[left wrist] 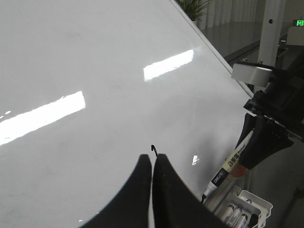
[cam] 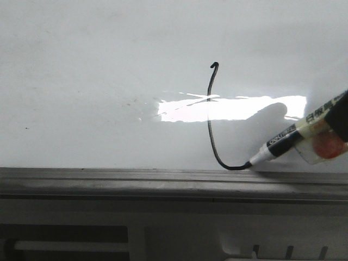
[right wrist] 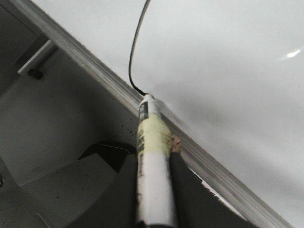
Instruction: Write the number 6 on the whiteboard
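The whiteboard (cam: 98, 81) is glossy white with a glare band. On it is the black line of the number 6 (cam: 209, 119): a tiny hook on top, a long stem, and a curve turning right at its foot. My right gripper (right wrist: 152, 160) is shut on a black-and-white marker (cam: 283, 142). The marker tip touches the board at the end of the curve, just above the grey frame rail (cam: 136, 179). My left gripper (left wrist: 153, 160) is shut and empty in front of the board, and its fingers hide most of the stem. Only the line's hook (left wrist: 153, 147) shows there.
A white tray (left wrist: 259, 202) with several spare markers sits under the board's edge, by the right arm (left wrist: 268, 133). In the right wrist view the rail (right wrist: 90, 66) runs just beside the marker tip, with a grey ledge (right wrist: 57, 137) next to it.
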You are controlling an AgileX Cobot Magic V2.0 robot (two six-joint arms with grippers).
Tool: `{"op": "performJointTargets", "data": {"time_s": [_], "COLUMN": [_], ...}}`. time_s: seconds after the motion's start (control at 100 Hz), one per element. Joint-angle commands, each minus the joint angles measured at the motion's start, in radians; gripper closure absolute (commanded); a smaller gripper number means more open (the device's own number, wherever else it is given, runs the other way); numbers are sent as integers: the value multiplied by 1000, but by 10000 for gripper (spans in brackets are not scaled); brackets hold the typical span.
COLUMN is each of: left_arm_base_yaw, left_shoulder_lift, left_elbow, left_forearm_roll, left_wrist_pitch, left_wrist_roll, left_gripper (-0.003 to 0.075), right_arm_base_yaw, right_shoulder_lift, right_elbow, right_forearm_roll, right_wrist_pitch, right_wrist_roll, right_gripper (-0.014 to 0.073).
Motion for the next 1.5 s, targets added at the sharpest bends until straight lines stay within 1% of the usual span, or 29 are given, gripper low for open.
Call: {"op": "performJointTargets", "data": {"time_s": [0.0,0.22,0.33,0.4,0.59,0.78,0.89,0.96,1.04,1.08,1.13,1.18,1.23,1.25,1.28,1.33,1.37,1.42,1.49], "left_arm_base_yaw": [3,3,3,3,3,3,3,3,3,3,3,3,3,3,3,3,3,-8,-36], "left_shoulder_lift": [2,2,2,2,2,2,2,2,16,40,81,136,198,225,260,331,369,424,490], "left_elbow": [-27,-27,-27,-27,-27,-27,-27,-27,-27,-27,-27,-27,-38,-45,-55,-83,-102,-130,-166], "left_forearm_roll": [-23,-23,-23,-23,-23,-23,-23,-23,-19,-14,-11,-11,-11,-12,-16,-23,-23,-23,-23], "left_wrist_pitch": [-42,-42,-42,-44,-44,-44,-32,4,69,107,157,210,266,288,325,376,410,449,468], "left_wrist_roll": [-12,-12,-12,-12,-12,-12,-12,-12,-12,-10,-4,20,43,51,63,109,138,170,210], "left_gripper": [739,739,739,739,739,739,739,738,733,712,659,579,464,435,368,302,282,284,290], "right_arm_base_yaw": [-11,-11,-11,7,102,105,120,156,219,256,299,345,380,389,406,434,455,477,505], "right_shoulder_lift": [-15,10,26,42,89,99,67,30,-9,-17,-19,-10,5,11,23,44,60,79,103], "right_elbow": [-46,-88,-100,-101,-101,-106,-139,-171,-203,-214,-219,-219,-219,-219,-219,-219,-219,-219,-219], "right_forearm_roll": [-111,-107,-85,-77,-77,-77,-70,-70,-69,-69,-69,-69,-69,-69,-69,-69,-69,-69,-69], "right_wrist_pitch": [-118,-152,-165,-165,-193,-198,-157,-120,-81,-63,-41,-27,-14,-11,-5,-3,-9,-18,-37], "right_wrist_roll": [35,35,35,35,35,35,35,33,15,-2,-10,-10,-10,-10,-12,-12,-12,-12,-12], "right_gripper": [647,647,647,647,647,647,647,647,647,647,647,648,648,647,648,647,647,647,647]}}
